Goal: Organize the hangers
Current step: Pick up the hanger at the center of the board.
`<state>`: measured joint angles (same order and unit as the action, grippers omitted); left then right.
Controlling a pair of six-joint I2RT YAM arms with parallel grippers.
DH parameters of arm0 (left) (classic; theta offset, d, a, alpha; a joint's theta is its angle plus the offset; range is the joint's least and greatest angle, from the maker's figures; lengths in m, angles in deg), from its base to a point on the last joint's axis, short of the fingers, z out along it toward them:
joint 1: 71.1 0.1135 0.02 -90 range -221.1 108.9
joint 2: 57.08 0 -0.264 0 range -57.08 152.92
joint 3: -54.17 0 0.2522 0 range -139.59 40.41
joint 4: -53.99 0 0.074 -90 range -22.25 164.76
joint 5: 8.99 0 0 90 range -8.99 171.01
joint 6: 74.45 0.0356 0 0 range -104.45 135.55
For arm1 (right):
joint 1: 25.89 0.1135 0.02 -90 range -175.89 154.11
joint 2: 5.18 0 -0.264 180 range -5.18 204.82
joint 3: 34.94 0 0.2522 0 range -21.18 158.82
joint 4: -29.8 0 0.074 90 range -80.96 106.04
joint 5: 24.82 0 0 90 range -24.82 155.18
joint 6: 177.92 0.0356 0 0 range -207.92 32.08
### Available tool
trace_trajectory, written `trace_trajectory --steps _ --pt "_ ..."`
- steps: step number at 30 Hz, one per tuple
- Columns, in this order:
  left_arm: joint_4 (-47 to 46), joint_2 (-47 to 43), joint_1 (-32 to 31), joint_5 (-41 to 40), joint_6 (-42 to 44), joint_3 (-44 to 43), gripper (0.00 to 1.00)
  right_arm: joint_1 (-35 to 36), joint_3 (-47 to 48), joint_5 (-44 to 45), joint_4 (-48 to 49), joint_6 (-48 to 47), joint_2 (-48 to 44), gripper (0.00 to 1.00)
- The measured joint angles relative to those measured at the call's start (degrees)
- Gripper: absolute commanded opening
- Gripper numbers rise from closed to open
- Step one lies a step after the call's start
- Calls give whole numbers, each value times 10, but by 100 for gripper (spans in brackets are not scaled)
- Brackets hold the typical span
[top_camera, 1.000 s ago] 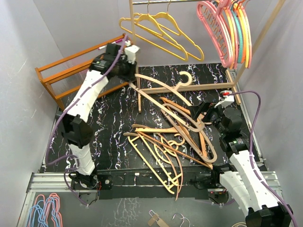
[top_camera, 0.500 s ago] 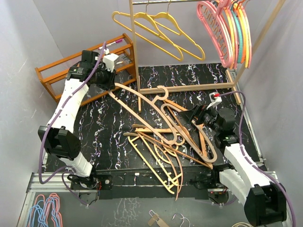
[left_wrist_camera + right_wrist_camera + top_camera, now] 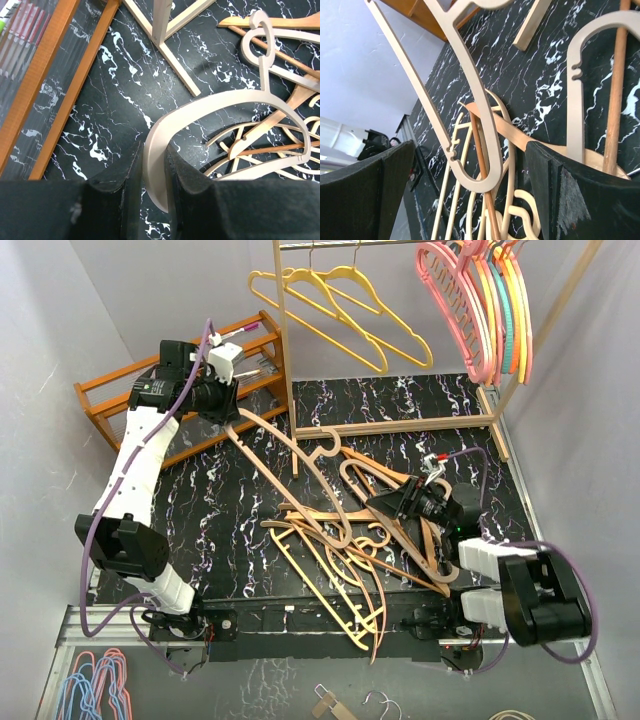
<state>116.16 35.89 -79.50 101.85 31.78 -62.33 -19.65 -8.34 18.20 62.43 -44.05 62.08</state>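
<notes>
The hangers (image 3: 350,540) lie mostly in a tangled heap on the table (image 3: 220,500), under and ahead of the right gripper (image 3: 385,508) and well out in front of the left gripper (image 3: 226,414). More of them hang on the metal rail (image 3: 350,244) above both. The heap is tan wood and yellow plastic, with hooks and bars interlocked, so lifting one would likely drag its neighbours.

The left gripper is clamped on a pale wooden hanger (image 3: 225,96), pinching the very end of one shoulder. Its hook (image 3: 260,30) and far shoulder reach away from the fingers toward the heap. The hanger looks stiff, light and smooth, so held by the end it may pivot. A hold nearer the neck should steady it.

The right gripper's jaws stand wide apart, with hanger arms between them but nothing gripped.

The pale hanger is flat and broad-shouldered. A small notch (image 3: 452,150) shows near one pale tip between the right jaws.
</notes>
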Motion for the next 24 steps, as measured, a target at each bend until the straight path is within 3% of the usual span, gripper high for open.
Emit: trace_trajectory --steps 12,16,24 --pt "19 -13 4 72 -16 -16 0 31 3 -62 348 112 305 99" --pt "31 -36 14 130 -19 -16 0 43 67 -93 362 147 402 99" --pt "31 -54 46 205 -42 -29 0 87 92 -104 364 129 414 99"
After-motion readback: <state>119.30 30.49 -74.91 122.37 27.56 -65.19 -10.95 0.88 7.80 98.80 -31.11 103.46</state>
